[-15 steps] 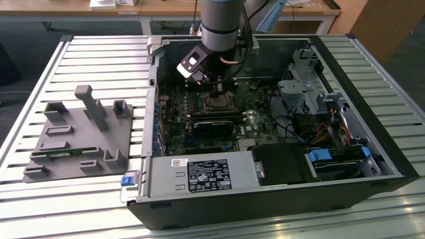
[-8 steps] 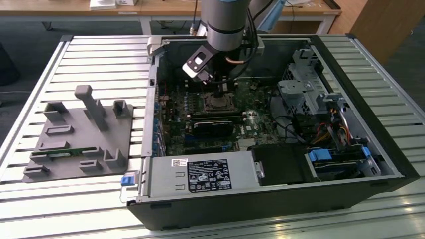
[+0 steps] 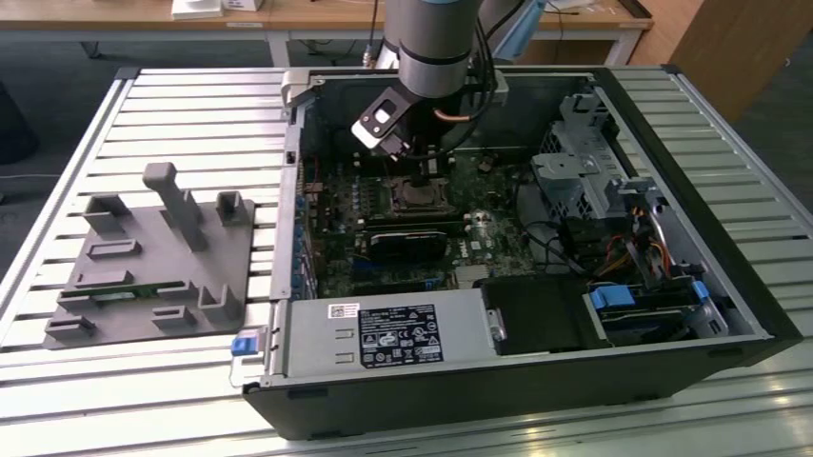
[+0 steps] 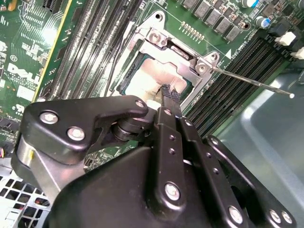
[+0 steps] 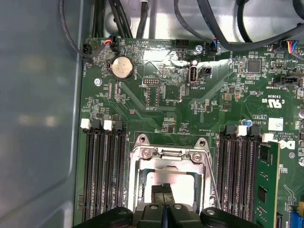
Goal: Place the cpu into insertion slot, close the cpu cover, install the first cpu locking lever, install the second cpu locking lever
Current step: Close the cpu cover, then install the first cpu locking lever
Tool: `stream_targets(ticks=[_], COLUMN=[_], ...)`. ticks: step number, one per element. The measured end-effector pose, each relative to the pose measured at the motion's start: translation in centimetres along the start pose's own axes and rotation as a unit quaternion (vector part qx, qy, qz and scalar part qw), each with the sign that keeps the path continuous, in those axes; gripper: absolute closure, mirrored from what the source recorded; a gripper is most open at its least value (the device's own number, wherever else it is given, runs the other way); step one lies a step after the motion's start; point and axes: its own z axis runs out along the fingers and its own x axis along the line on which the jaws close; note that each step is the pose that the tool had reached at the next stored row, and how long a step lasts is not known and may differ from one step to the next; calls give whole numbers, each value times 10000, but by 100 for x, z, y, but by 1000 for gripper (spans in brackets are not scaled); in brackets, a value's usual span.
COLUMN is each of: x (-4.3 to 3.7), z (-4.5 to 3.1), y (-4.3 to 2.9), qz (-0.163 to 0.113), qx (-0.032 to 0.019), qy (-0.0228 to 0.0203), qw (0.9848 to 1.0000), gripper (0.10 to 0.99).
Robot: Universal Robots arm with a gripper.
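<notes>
- Now your hand (image 4: 168, 92) stands over the insertion slot (image 3: 402, 198) inside the open computer case (image 3: 661, 314), fingers pressed together with nothing between them, tips at the pale top of the cpu (image 4: 152, 76).
- Seated in the insertion slot on the green motherboard (image 5: 190, 109), the cpu lies framed by the cpu cover (image 5: 168, 154), which looks lowered.
- One thin locking lever (image 4: 251, 83) juts free to the side, unlatched.
- You appear to be at the lever stage. Catching so thin a rod likely calls for exact tip placement.
</notes>
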Motion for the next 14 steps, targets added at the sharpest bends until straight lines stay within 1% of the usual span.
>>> stream_targets(ticks=[6,9,11,14], x=[0,1,2,7], z=[-5,-20,-43,-108], y=[0,0,0,1], qz=[0,0,0,0], qx=[1,1,0,0], qy=[-1,-1,-1,0], qw=[10000,10000,10000,10000], gripper=[980,980,980,980])
